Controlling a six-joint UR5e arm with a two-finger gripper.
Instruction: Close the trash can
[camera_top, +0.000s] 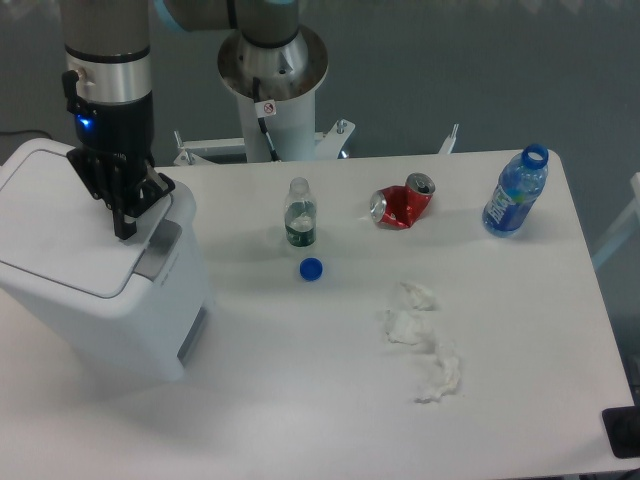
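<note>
A: The jaws (123, 228) are pointing down at a slant over the trash can (90, 270), tips hanging right at the lid's front edge, beside the grey latch.

B: Clenched or released?

A: Looking pressed together, nothing between them. The trash can is sitting directly beneath the jaws on the table (330, 400), lid lying flat.

B: And out to the side?

A: Away from the jaws, toward the table's middle, a small clear bottle (299, 213) is standing uncapped, a blue cap (311, 268) just in front of it. Farther out, a crushed red can (402, 203), a blue bottle (515, 192) and crumpled white tissue (424, 340).
</note>
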